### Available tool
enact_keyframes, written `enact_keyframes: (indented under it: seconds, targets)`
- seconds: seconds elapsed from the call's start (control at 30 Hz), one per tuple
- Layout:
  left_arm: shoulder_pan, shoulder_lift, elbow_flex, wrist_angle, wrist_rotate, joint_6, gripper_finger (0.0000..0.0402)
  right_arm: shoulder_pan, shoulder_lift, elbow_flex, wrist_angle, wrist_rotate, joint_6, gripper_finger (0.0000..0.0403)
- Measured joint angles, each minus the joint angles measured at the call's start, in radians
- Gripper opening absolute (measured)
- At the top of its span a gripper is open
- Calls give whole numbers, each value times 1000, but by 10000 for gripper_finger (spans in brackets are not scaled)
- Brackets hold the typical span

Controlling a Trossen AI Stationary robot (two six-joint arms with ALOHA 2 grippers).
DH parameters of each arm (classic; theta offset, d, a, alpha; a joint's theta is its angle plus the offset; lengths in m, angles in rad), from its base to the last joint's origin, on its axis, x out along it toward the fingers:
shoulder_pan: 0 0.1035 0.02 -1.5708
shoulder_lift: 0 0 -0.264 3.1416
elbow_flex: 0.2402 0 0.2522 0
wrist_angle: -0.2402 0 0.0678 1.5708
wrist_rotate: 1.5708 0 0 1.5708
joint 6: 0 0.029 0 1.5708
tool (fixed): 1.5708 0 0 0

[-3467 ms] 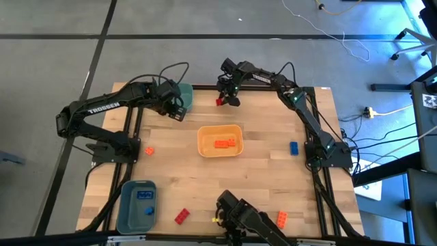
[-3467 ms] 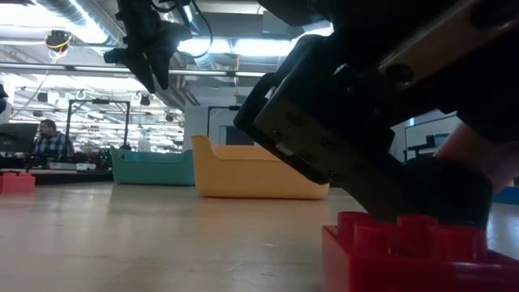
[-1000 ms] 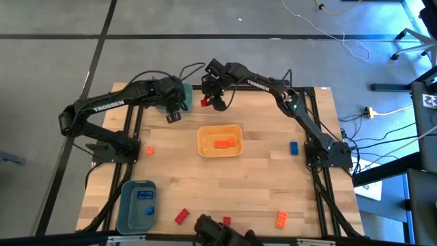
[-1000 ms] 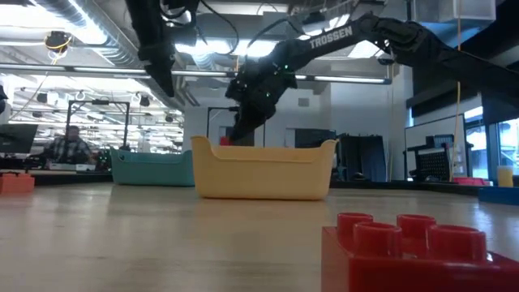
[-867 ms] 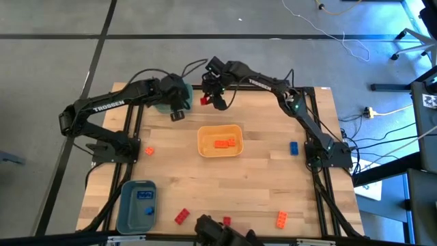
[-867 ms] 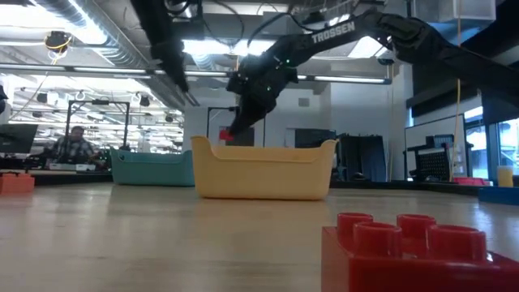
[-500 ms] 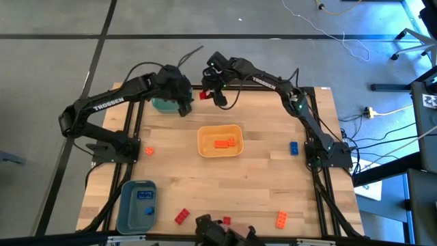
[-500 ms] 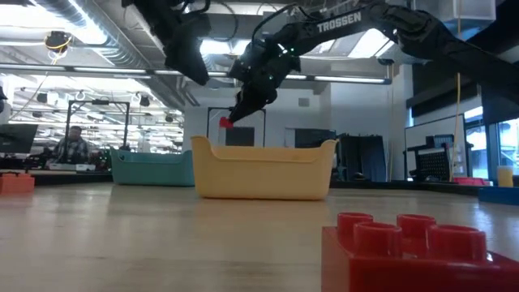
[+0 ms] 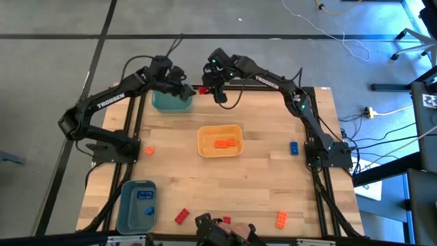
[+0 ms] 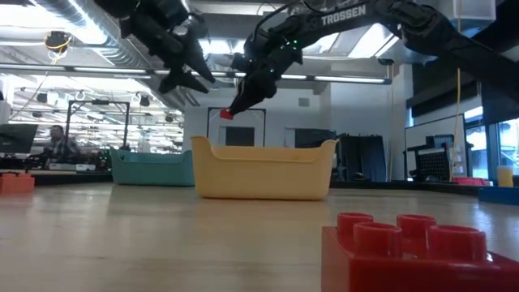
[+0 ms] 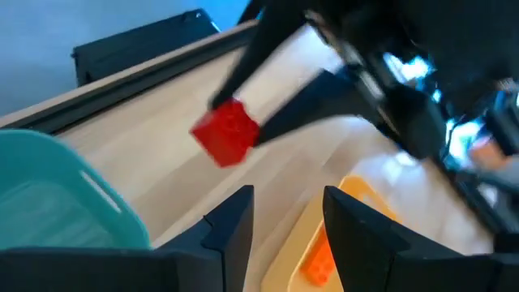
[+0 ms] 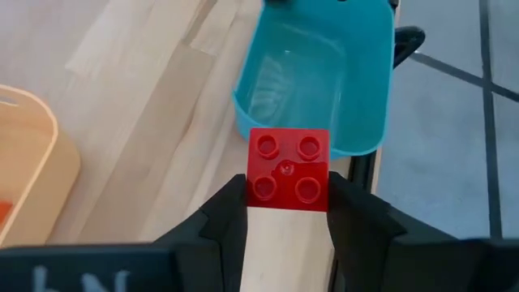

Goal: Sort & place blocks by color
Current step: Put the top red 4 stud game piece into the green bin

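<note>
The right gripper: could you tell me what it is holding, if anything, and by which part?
The right gripper holds a red square block, its fingers pinching two opposite sides, studs facing the wrist camera.

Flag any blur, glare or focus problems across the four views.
Left wrist view: motion-smeared, the small red plastic brick and the right gripper holding it are soft. Right wrist view: sharp on that brick and the teal plastic bin. Low view: bright ceiling lights blow out; the near red brick is defocused. High view: blue cast at right edge.

Right hand [image 12: 288, 203] raised, clamped, left hand [image 11: 285, 212] raised, parted
</note>
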Motion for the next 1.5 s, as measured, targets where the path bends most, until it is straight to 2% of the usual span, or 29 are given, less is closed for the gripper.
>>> enact_keyframes:
  seconds: [0.43, 0.6, 1.0, 1.33, 1.5]
  targets:
    - [84, 0, -166, 214, 60, -92, 141, 12, -3, 0, 40, -1, 1, 141]
    - [82, -1, -211, 381, 65, -109, 141, 27, -3, 0, 53, -3, 0, 141]
    - [45, 77, -220, 464, 63, -132, 141, 41, -2, -1, 74, -31, 1, 141]
    - [43, 80, -220, 467, 40, -107, 140, 41, -1, -1, 85, -30, 0, 141]
    - [43, 80, -220, 467, 42, -107, 107, 41, -1, -1, 86, -30, -3, 141]
